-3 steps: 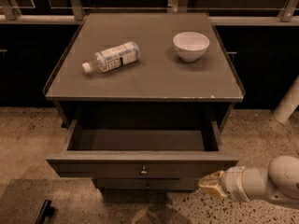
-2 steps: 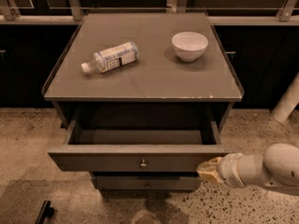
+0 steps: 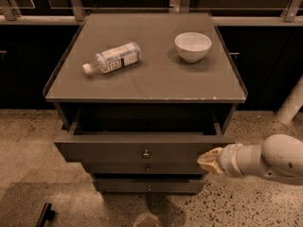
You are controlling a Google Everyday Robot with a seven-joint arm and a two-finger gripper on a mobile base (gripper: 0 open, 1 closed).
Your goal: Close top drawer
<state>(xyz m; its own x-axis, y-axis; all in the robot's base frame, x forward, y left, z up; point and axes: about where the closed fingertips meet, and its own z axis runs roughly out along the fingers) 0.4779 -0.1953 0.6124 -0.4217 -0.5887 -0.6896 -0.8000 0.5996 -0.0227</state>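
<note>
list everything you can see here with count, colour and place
cabinet: one, grey-brown, centre of view
top drawer: one, grey-brown, pulled partly out under the cabinet top, small round knob at centre
lower drawer fronts: two, grey-brown, below the top drawer
plastic bottle: one, clear with white label, lying on its side, left part of the cabinet top
bowl: one, white, upright, right rear of the cabinet top
floor: speckled beige, around the cabinet
arm: one, white, lower right
gripper: one, tan, at the right end of the top drawer's front
</note>
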